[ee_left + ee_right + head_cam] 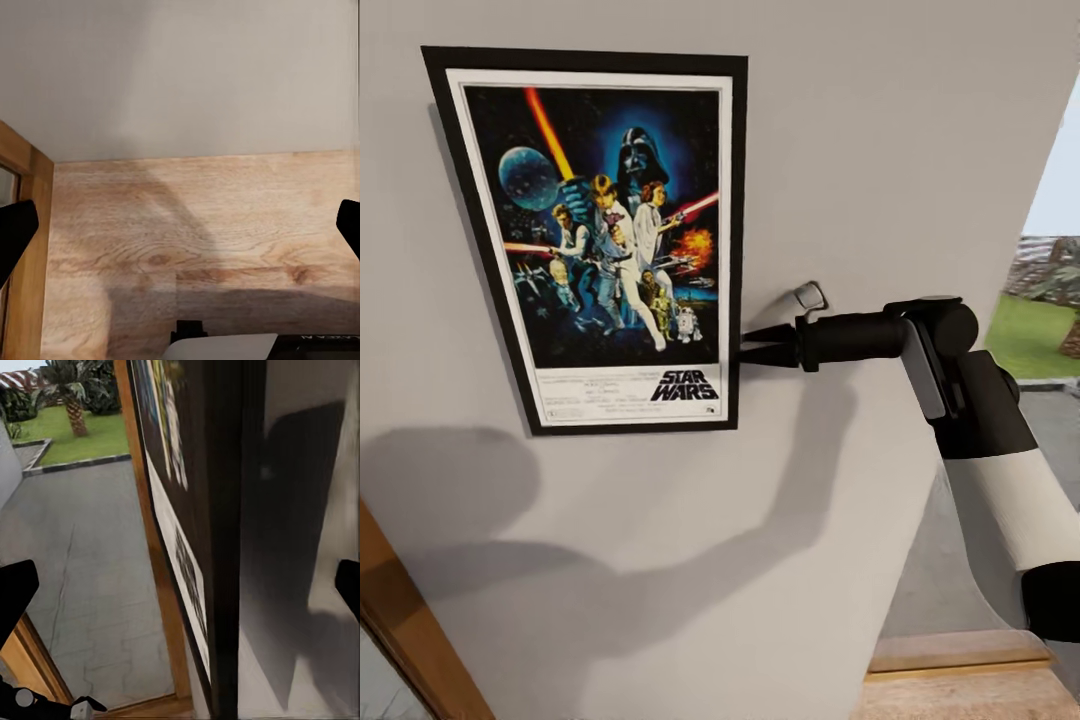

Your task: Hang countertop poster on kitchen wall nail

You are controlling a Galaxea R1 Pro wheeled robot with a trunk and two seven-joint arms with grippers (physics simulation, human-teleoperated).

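Note:
The black-framed Star Wars poster (605, 230) sits flat against the light grey wall (880, 120), upright with a slight tilt. My right gripper (755, 346) reaches in from the right, its fingertips at the poster's lower right edge. In the right wrist view the poster (176, 532) is seen edge-on between the widely spread fingers (15, 592), so the right gripper (180, 592) is open. My left gripper (180, 232) is open and holds nothing, pointing at a wooden floor (202, 225) below the wall. The nail is hidden and the countertop is out of view.
A wooden door frame (420, 640) runs along the lower left. To the right the wall ends at an opening onto grey paving (82, 555) and grass (1040, 330). A wooden step (960, 670) lies below my right arm.

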